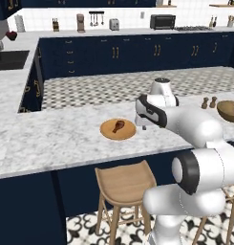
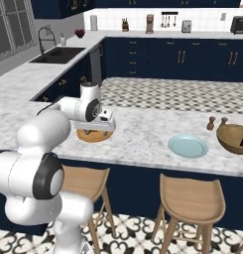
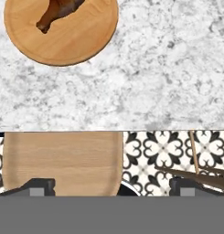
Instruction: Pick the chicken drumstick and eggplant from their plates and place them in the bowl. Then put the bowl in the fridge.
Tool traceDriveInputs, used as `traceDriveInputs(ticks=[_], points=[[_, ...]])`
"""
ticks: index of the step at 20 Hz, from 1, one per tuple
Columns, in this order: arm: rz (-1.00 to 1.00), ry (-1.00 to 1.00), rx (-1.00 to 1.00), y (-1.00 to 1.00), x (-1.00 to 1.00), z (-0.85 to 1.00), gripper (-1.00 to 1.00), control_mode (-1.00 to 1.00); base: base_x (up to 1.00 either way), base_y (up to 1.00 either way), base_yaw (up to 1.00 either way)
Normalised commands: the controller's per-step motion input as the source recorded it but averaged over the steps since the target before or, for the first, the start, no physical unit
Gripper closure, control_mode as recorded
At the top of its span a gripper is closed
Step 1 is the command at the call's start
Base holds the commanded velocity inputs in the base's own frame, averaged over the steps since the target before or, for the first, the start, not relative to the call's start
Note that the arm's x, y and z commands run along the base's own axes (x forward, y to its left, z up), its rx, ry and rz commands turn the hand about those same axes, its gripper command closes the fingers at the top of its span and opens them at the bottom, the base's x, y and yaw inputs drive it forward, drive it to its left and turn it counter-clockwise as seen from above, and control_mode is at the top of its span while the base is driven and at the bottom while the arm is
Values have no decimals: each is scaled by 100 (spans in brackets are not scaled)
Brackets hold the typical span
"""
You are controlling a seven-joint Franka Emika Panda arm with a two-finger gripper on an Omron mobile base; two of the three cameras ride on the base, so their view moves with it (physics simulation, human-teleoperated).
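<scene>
Marble counter (image 1: 51, 139), navy cabinets (image 1: 137, 55) behind; we see gripper (image 3: 111, 185) spread wide, holding nothing.
Chicken drumstick (image 3: 58, 11) on wooden plate (image 3: 77, 41), cut off by hand view's top edge.

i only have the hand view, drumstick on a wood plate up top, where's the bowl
observer: The bowl stands far to the right along the counter, beyond the blue plate.
operator: is the eggplant on that blue plate
observer: No, the blue plate is bare. A dark purple thing, likely the eggplant, lies in the bowl.
operator: anything close to the bowl
observer: Two small brown shakers stand just to its left, toward the counter's far edge.
</scene>
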Motion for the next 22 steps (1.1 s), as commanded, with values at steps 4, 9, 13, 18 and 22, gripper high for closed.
traceDriveInputs(ticks=[4,9,13,18,22], points=[[0,0,0,0,0,0,-100,100,51,39,-7],[0,0,0,0,0,0,-100,100,31,37,-5],[-6,0,-2,72,53,-20,-100,-100,0,0,0],[-14,0,-1,71,69,-24,-100,-100,0,0,0],[-27,-1,0,30,66,-25,-100,-100,0,0,0]])
